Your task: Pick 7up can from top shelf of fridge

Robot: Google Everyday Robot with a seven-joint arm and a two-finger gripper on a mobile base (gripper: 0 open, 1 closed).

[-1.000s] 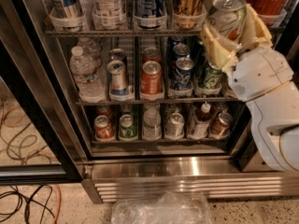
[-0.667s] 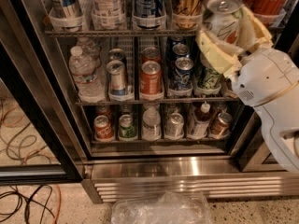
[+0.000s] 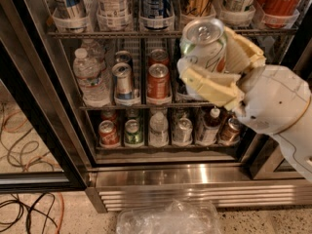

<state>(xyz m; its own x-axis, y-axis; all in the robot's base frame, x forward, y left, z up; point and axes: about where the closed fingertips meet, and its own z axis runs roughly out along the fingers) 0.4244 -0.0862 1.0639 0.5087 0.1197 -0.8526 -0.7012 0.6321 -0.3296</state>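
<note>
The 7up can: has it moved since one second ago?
Yes. The 7up can, gripped in the hand in front of the fridge, has moved left and down: its lid now sits level with the top shelf rail.

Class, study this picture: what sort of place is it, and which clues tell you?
Probably a workplace or shop drinks corner: a commercial fridge with wire racks of cans and bottles, and loose cables on the speckled floor. The gripper holds the 7up can in front of it, near the top shelf.
</note>
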